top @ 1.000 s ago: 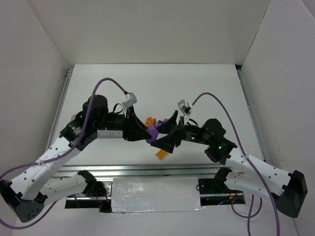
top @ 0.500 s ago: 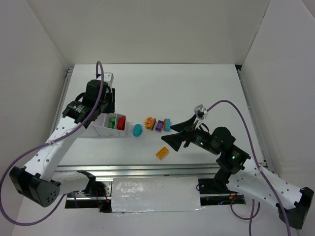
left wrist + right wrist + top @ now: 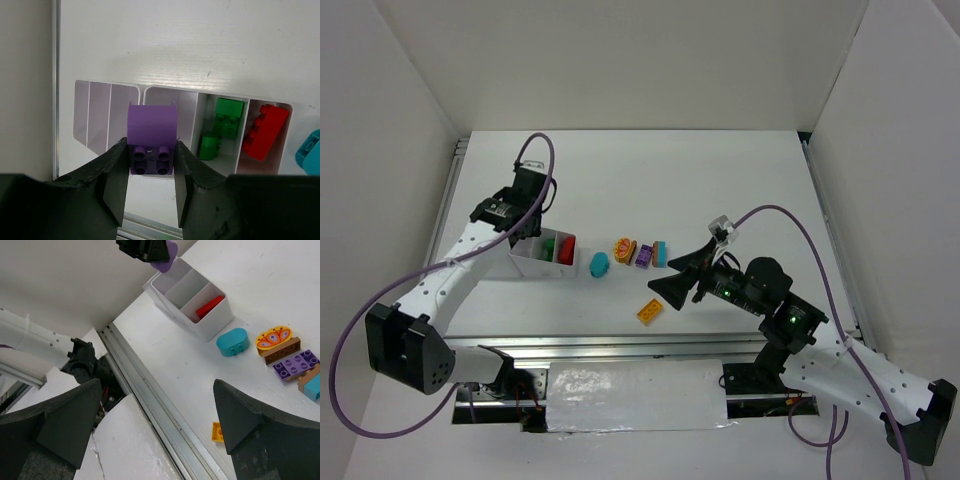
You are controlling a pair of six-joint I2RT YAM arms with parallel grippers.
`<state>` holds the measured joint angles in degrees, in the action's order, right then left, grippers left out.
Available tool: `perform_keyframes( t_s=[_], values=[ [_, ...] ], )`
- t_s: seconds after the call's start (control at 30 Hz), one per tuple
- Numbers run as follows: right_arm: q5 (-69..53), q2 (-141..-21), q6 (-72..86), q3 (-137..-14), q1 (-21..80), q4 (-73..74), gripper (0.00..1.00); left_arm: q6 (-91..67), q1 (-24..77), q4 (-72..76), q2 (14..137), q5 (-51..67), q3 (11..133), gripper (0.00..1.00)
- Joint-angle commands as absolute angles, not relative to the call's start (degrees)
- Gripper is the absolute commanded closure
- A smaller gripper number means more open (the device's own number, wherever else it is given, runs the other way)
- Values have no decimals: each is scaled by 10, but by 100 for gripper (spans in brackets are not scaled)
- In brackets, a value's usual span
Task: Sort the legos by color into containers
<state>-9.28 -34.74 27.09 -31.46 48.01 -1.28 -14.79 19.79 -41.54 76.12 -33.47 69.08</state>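
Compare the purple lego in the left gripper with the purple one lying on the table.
The held purple lego is clamped in the left gripper over the white tray; the other purple lego lies loose on the table. The held one has a rounded body and four visible studs; the other is a flat rectangle with more studs. Both are purple.

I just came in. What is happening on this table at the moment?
The left gripper holds a purple brick above the white tray, over its empty compartments. Green bricks and a red brick already lie in two other compartments. The right gripper hangs open near a yellow brick; a teal oval brick lies loose beside the tray.
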Motion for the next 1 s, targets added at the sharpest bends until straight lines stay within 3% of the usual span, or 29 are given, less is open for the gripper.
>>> perform_keyframes(
  t_s=[0.0, 0.1, 0.27, 0.47, 0.83, 0.97],
  values=[
    [-98, -345, 260, -316, 478, -18, 0, -137, 197, -403, 759, -347, 677, 100],
    [-100, -346, 262, -315, 477, -19, 0, -142, 197, -403, 766, -354, 669, 91],
    [-105, -353, 265, -314, 478, -25, 0, -142, 197, -400, 775, -326, 666, 90],
    [-112, -365, 266, -314, 478, -33, 0, -145, 198, -400, 779, -323, 664, 79],
    [-113, -366, 266, -314, 478, -32, 0, -155, 197, -404, 778, -332, 664, 49],
    [-114, -367, 266, -316, 477, -29, 0, -158, 197, -404, 770, -334, 665, 32]
  ],
)
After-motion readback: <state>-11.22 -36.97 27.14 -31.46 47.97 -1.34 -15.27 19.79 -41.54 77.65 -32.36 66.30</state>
